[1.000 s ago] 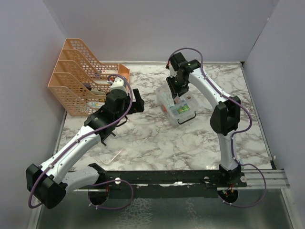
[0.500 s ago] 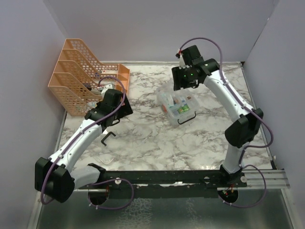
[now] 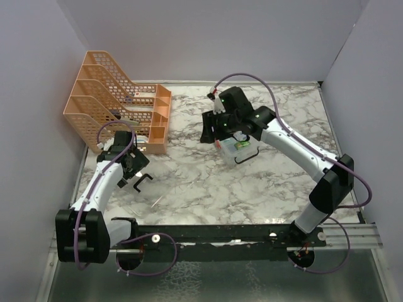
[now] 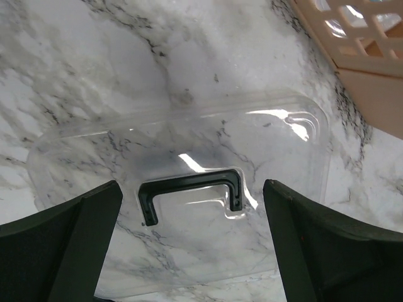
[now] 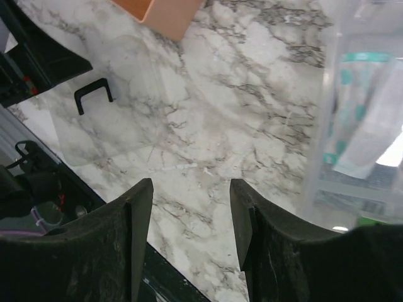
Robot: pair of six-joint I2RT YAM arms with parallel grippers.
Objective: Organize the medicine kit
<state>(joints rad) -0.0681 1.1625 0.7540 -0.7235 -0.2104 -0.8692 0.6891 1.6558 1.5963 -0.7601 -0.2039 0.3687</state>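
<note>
The clear medicine kit box (image 3: 237, 148) stands mid-table with packets inside; its wall and teal-marked packets show at the right of the right wrist view (image 5: 352, 119). Its clear lid with a black handle (image 3: 143, 181) lies flat on the table at the left, apart from the box. My left gripper (image 3: 133, 166) is open above the lid, its fingers on either side of the handle (image 4: 189, 192). My right gripper (image 3: 211, 129) is open and empty just left of the box, over bare marble (image 5: 187, 189). The lid also shows in the right wrist view (image 5: 107, 119).
An orange mesh file organizer (image 3: 113, 107) stands at the back left; its corner shows in the left wrist view (image 4: 371, 69). A thin pale glint shows near the front. Grey walls close in the table on three sides.
My left arm has drawn back to the left and now hovers over the lid. My right arm has swung from over the box to its left side and higher.
</note>
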